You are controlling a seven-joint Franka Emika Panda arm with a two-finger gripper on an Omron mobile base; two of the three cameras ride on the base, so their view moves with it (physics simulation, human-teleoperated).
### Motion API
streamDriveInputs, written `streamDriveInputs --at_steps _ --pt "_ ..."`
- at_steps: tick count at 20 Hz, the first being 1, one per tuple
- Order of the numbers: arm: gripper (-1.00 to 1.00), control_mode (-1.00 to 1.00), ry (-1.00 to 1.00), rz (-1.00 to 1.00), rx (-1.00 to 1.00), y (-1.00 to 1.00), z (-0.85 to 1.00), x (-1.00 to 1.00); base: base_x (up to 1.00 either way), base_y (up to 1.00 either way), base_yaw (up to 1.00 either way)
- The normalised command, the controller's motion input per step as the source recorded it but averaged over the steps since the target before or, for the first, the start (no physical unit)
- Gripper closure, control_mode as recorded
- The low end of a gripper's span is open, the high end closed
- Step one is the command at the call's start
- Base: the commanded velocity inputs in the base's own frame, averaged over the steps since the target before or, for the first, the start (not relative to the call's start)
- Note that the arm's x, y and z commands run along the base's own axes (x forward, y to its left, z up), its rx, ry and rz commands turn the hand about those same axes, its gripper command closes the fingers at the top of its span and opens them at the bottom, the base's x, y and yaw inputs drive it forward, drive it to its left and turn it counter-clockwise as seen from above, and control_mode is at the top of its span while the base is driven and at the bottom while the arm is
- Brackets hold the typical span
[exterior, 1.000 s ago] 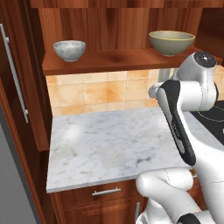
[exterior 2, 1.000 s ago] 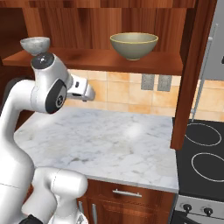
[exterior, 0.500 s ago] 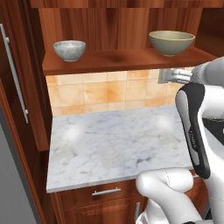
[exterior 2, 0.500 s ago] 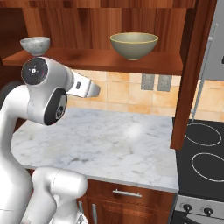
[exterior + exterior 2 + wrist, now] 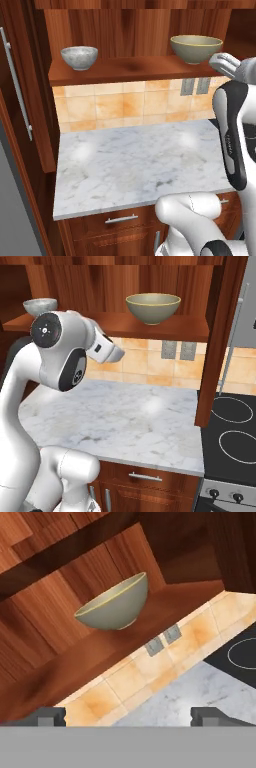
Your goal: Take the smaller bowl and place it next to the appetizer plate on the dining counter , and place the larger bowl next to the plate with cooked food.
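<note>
**Handling Notes: Two Bowls on the Wall Shelf**

Location. Both bowls stand upright on the wooden shelf (image 5: pixel 135 70) above the tiled back wall. The smaller bowl (image 5: pixel 79 57) sits near the shelf's left end; the larger bowl (image 5: pixel 196 48) sits near the right end. The two are well apart. Below them lies the marble worktop (image 5: pixel 140 165), with a stove (image 5: pixel 235 431) at its right edge.

Gripper state. The gripper (image 5: pixel 128 714) is empty, its fingers (image 5: pixel 50 716) spread wide apart. In the hand view it points toward the larger bowl from in front of the shelf and above its level, not yet touching anything.

Expected handling. Both bowls look rigid and glazed, so treat them as hard, smooth and breakable. The smaller bowl appears stone-like and probably heavier than its size suggests. The larger bowl has a broad, curved wall that gives no flat grip surface.

Grip point. Take either bowl at the rim, one finger inside the wall and one outside. Pinching across the larger bowl's full width is likely beyond the fingers' spread. Lift clear of the shelf edge before withdrawing; a tilted, one-sided rim hold may slip.
</note>
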Motion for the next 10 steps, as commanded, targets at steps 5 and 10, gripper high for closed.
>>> streamDriveInputs --at_steps 5,10 --pt "-1.00 -1.00 0.00 -0.17 0.22 -0.37 0.41 0.04 0.00 0.00 0.00" --pt "-1.00 -1.00 0.03 -0.07 0.17 -0.25 0.11 0.27 0.00 0.00 0.00"
